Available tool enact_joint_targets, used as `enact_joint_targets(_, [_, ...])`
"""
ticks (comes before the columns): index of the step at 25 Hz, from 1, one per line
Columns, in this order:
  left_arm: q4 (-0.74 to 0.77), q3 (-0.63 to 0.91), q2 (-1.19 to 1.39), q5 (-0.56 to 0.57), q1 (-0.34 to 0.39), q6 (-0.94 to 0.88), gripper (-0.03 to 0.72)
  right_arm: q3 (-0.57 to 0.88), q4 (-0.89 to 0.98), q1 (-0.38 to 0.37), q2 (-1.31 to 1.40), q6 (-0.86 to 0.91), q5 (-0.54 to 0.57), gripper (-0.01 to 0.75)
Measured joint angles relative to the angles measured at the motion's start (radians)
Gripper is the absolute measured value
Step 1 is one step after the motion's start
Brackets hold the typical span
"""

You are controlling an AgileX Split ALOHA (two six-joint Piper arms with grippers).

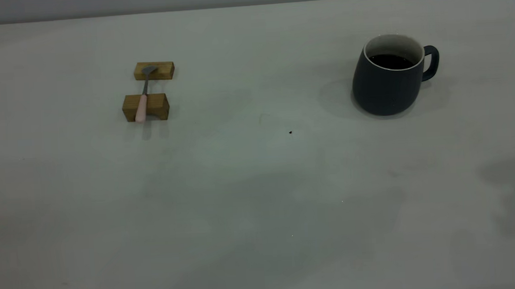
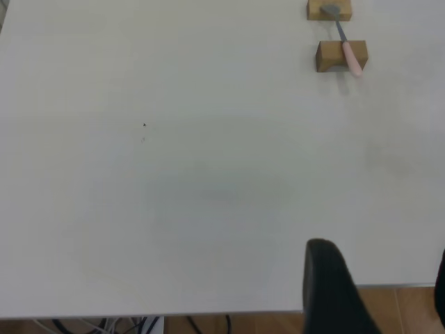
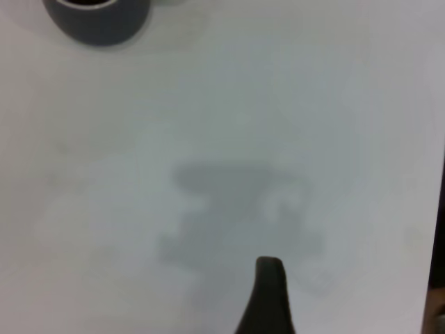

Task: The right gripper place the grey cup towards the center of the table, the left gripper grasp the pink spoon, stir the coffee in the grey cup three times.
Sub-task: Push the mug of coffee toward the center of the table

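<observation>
The grey cup [image 1: 388, 82] is standing well apart from the right pincer [image 3: 354, 296], whose fingers are gaping apart. The pink spoon [image 1: 141, 107] is lying across two wooden blocks [image 1: 146, 107], far from the left pincer [image 2: 379, 292], likewise spread.

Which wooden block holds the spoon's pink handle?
The notched block, nearer the camera, carries the pink spoon handle; the flat farther block supports its metal bowl.

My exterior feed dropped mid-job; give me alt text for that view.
A dark slate-grey mug of black coffee stands at right, handle pointing right. At left, a pink-handled metal spoon bridges two brown wooden blocks on the pale grey table. No grippers show.
</observation>
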Motion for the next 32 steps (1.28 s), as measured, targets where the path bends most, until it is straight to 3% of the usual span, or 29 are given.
enact_joint_targets(6, [0.000,0.000,0.000,0.000,0.000,0.000,0.438,-0.077,-0.006,0.000,0.316,-0.175,-0.170,0.677])
enact_joint_targets(24, [0.000,0.000,0.000,0.000,0.000,0.000,0.438,-0.586,-0.133,0.050,1.002,-0.539,-0.141,0.634])
enact_joint_targets(32, [0.000,0.000,0.000,0.000,0.000,0.000,0.438,-0.678,-0.166,0.070,1.132,-0.743,-0.140,0.630])
